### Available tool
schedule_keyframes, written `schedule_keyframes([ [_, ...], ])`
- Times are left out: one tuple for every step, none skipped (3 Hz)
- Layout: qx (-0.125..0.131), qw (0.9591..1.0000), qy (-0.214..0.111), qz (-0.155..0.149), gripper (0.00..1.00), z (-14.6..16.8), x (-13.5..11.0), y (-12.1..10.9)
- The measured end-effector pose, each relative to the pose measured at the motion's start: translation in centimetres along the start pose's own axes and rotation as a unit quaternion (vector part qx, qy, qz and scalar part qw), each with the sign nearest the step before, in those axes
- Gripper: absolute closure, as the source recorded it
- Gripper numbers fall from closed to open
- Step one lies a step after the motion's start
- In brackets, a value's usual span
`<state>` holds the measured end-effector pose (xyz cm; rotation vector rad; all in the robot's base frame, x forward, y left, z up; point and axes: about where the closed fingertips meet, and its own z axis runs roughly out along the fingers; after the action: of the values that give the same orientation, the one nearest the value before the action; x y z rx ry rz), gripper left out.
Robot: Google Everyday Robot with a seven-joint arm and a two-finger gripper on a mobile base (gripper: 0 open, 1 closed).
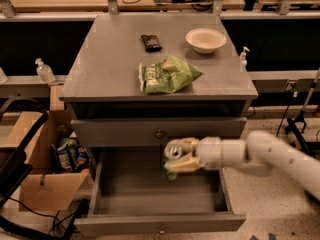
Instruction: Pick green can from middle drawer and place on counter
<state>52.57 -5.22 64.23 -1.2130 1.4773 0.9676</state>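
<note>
The green can (173, 152), dark green with a silver lid, is upright with its lid facing up and is held in my gripper (175, 156). The pale fingers (184, 165) are shut on it. Can and gripper hang above the grey floor of the open middle drawer (150, 191), just below the closed upper drawer front (125, 133). My white arm (250, 156) reaches in from the right. The grey counter (105, 64) is the cabinet's top, above.
On the counter lie a flat green snack bag (167, 75), a white bowl (205, 39) and a small dark object (150, 42). A cardboard box (42, 176) with packets stands left of the cabinet. Pump bottles (44, 70) stand on side ledges.
</note>
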Motion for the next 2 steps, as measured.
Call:
schedule_keyframes([
  [-0.014,0.9994,-0.032,0.001,1.00,-4.6,-8.4,-0.7],
  [-0.001,0.9989,-0.043,-0.017,1.00,-8.5,-16.2,-0.6],
])
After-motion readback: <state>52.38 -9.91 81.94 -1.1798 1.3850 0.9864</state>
